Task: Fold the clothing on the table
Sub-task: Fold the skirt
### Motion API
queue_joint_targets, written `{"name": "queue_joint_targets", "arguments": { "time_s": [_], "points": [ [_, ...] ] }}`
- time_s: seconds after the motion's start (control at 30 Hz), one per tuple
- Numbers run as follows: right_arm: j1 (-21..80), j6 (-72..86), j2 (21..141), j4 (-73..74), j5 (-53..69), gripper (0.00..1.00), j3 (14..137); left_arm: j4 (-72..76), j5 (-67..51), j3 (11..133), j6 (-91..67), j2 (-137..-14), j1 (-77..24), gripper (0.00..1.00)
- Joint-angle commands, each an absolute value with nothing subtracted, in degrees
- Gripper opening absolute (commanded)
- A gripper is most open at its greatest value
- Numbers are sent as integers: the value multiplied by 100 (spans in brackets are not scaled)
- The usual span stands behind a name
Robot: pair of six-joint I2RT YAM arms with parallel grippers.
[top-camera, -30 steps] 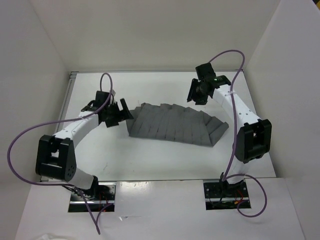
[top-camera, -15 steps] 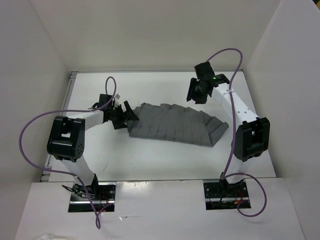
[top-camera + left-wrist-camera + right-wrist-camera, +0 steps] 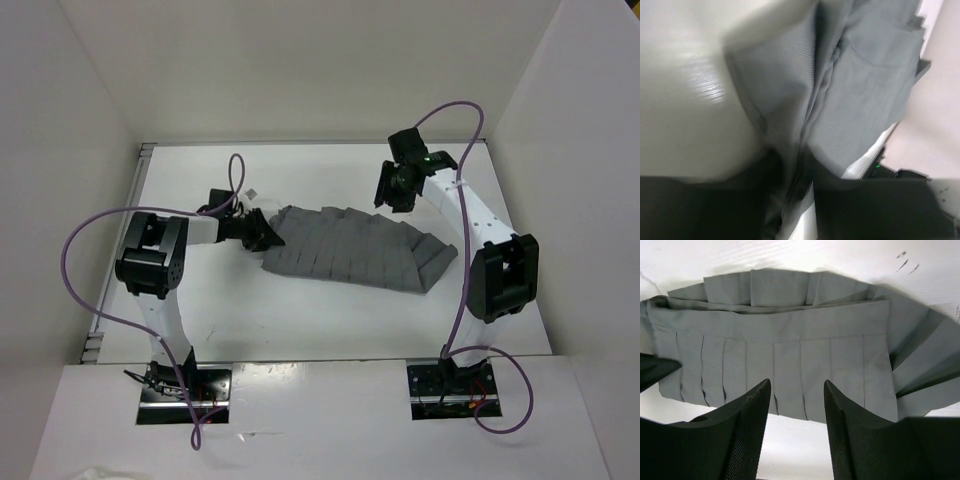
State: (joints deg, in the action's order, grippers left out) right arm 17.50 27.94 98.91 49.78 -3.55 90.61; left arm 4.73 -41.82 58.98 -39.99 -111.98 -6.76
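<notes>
The left gripper [image 3: 262, 232] has swung in to the left end of the grey pleated skirt [image 3: 350, 250]; the right gripper [image 3: 392, 192] has barely moved.
The skirt lies fanned across the middle of the white counter [image 3: 330, 320]. A fold of its left edge sits between the left gripper's fingers, but the close view is blurred, so I cannot tell whether they have bitten yet. The right gripper hangs spread above the far edge, holding nothing. As I see it, a lift on so shallow a bite could catch one layer only or let the edge slip, dragging the pleats askew.
</notes>
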Motion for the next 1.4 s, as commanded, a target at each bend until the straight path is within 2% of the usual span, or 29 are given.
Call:
{"name": "queue_joint_targets", "arguments": {
  "time_s": [0.0,0.03,0.1,0.17,0.23,0.27,0.3,0.33,0.37,0.8,1.1,1.37],
  "points": [
    [1819,2909,9659,4939,-203,52,8895,474,-4429,5879,-3867,-11602,-817,17],
    [1819,2909,9659,4887,-133,50,8895,475,-4430,5880,-3928,-11680,-870,0],
    [1819,2909,9659,4791,367,44,8755,405,-4430,5880,-3929,-11681,-870,0],
    [1819,2743,9711,4711,1137,44,8640,247,-4203,5880,-3929,-11330,-818,0],
    [1881,2629,9790,4649,1571,37,8421,37,-4061,5932,-3929,-10901,-765,0],
    [1933,2628,9869,4597,1843,30,8246,-34,-4008,5933,-3929,-10768,-678,0],
    [2003,2628,9922,4597,1941,10,8183,-87,-3956,5994,-3929,-10645,-625,0],
    [2004,2628,9975,4544,2021,3,8130,-140,-3955,5994,-3929,-10435,-624,0],
    [2074,2628,10089,4544,2161,0,8069,-236,-3903,6072,-3868,-10363,-572,0],
    [2786,2329,11627,4544,2689,0,8850,-729,-3850,6513,-3630,-10143,-571,0],
    [2838,2329,11769,4474,2742,0,9018,-782,-3797,6451,-3630,-9967,-571,0],
    [2900,2276,12462,4474,2576,0,9018,-782,-4067,6459,-3691,-9712,-571,0]
  ]
}}
